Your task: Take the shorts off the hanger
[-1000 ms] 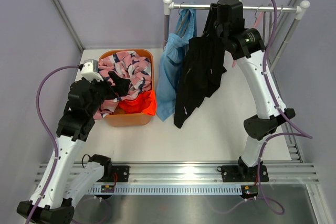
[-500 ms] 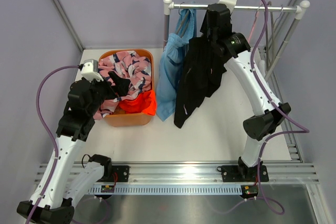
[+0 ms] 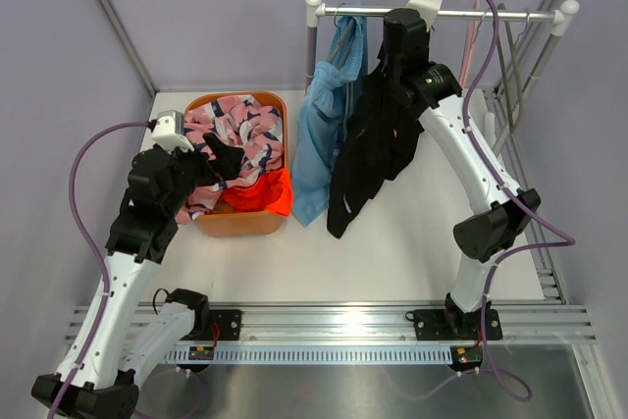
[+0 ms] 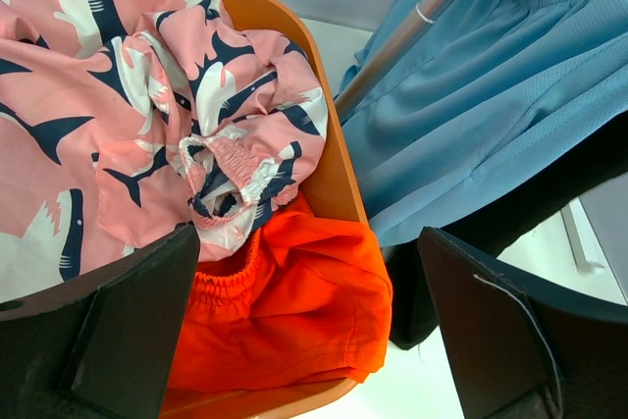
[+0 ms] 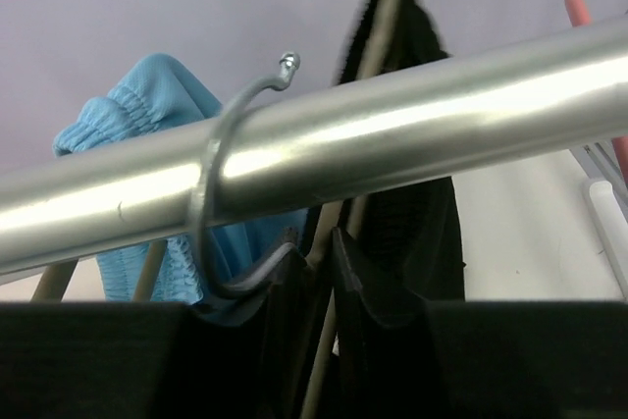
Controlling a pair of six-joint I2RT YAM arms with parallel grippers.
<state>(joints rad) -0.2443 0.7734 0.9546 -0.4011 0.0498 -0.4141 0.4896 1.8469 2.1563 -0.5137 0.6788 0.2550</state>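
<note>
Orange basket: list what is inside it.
Pink shark-print shorts fill most of the basket, with orange shorts at one end. Anything beneath them, and the basket floor, is covered.

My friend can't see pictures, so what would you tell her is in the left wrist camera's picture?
An orange basket holds pink shark-print shorts, with bright orange shorts bunched at its near end. To the right hang light blue shorts, and the two dark fingers of the left gripper stand wide open at the bottom corners.
</note>
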